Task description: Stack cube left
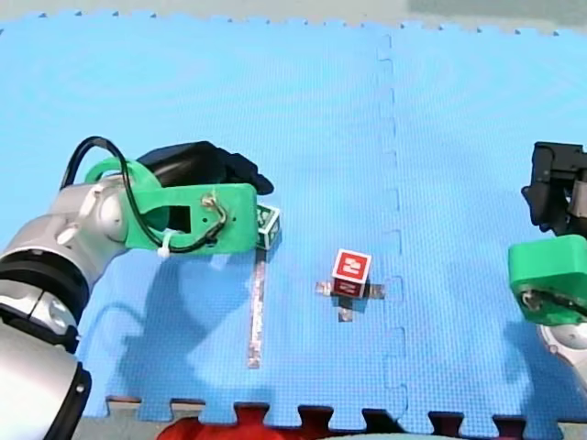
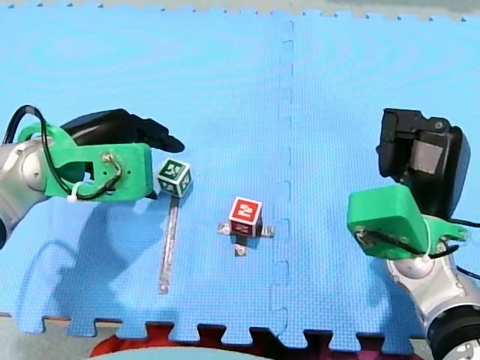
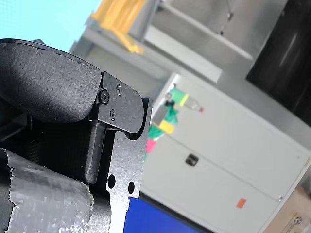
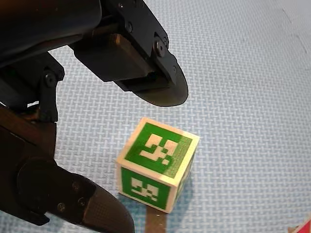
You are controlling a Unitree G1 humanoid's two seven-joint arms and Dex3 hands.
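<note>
Left hand (image 2: 129, 129) hung empty, uncurled, beside green cube (image 2: 174, 178), right hand (image 2: 417, 160) well apart; cube judged light, rigid: pinch opposite faces.

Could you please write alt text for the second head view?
The open left hand is just beside a green cube on a blue mat. A red cube sits nearby; the right hand is at the mat's right.
</note>
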